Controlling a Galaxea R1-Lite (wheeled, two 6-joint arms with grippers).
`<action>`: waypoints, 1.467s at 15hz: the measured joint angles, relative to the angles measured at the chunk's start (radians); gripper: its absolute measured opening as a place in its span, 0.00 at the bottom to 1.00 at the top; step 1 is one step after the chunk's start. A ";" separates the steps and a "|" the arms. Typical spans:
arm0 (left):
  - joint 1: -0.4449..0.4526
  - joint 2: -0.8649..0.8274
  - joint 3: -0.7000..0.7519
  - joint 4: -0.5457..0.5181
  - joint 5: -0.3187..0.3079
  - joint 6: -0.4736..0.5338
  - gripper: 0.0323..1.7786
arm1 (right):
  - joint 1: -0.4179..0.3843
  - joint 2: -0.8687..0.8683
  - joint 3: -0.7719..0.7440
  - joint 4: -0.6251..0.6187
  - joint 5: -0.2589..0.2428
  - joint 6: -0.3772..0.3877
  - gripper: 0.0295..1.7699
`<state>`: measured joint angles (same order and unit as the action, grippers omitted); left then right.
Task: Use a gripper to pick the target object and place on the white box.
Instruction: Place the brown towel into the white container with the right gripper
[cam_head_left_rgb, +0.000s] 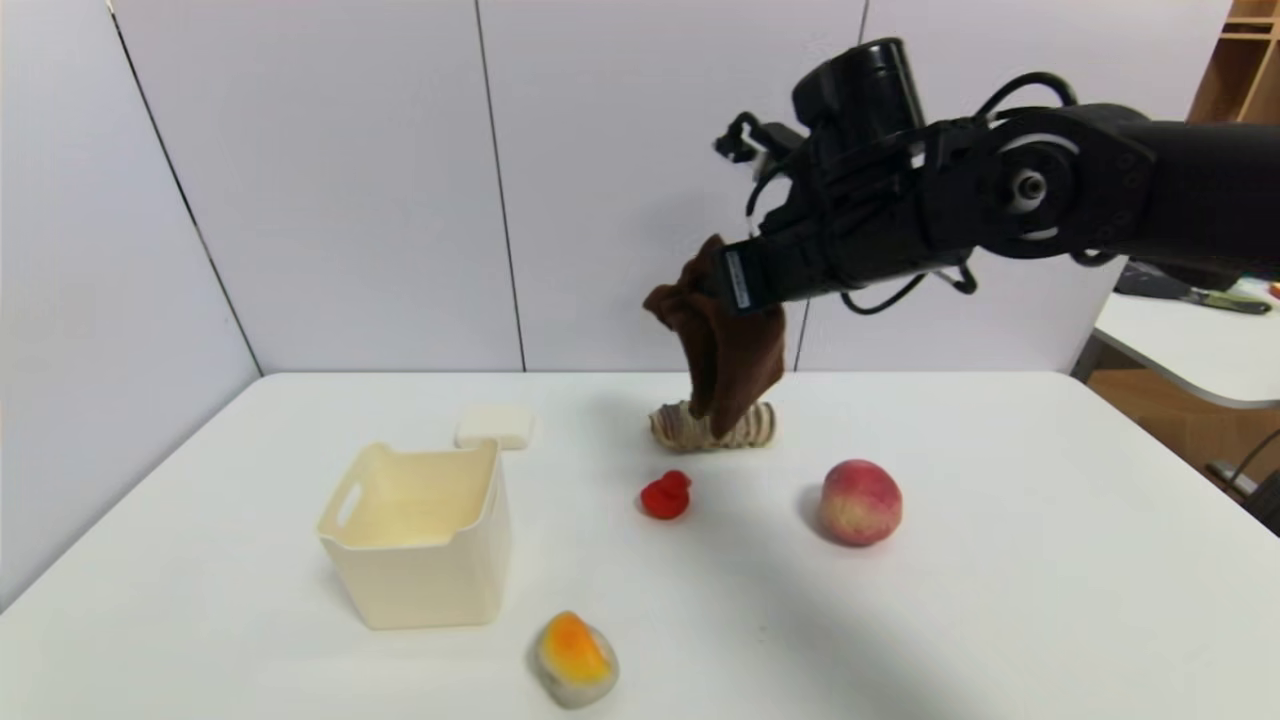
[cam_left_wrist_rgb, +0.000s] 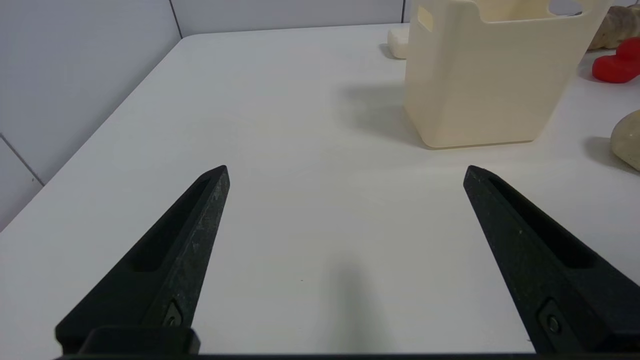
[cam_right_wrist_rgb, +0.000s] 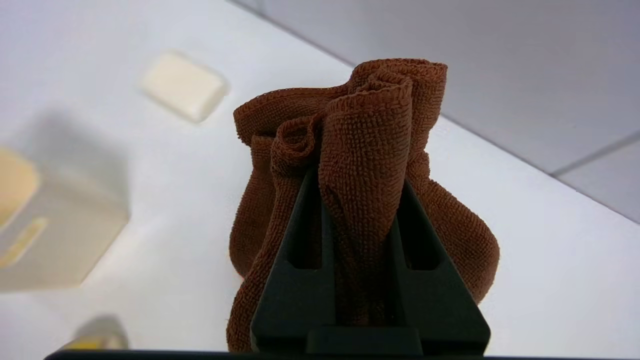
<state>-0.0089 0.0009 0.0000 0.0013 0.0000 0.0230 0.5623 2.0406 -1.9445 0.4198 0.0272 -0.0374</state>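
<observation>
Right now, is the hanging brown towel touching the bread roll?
Cannot tell. In the head view the brown towel, clamped in the right pincer, overlaps the bread roll, hiding any gap; the right wrist view omits the roll.

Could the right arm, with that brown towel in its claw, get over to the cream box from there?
Probably yes. The right gripper holds the brown towel high above the table, and nothing stands between it and the open-topped white box; the red toy sits low, off to the side.

One towel (cam_head_left_rgb: 722, 350), one box (cam_head_left_rgb: 420, 535), one roll (cam_head_left_rgb: 760, 425), one peach (cam_head_left_rgb: 860, 502), two grippers (cam_head_left_rgb: 712, 285).
</observation>
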 joint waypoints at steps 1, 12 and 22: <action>0.000 0.000 0.000 0.000 0.000 0.000 0.95 | 0.036 0.011 -0.002 -0.001 0.015 -0.011 0.15; 0.001 0.000 0.000 0.000 0.000 0.000 0.95 | 0.280 0.029 -0.010 -0.150 0.032 -0.013 0.15; 0.000 0.000 0.000 0.000 0.000 0.000 0.95 | 0.380 0.061 -0.011 -0.444 0.145 -0.024 0.15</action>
<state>-0.0085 0.0009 0.0000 0.0017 0.0000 0.0230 0.9419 2.1013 -1.9560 -0.0238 0.1721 -0.0615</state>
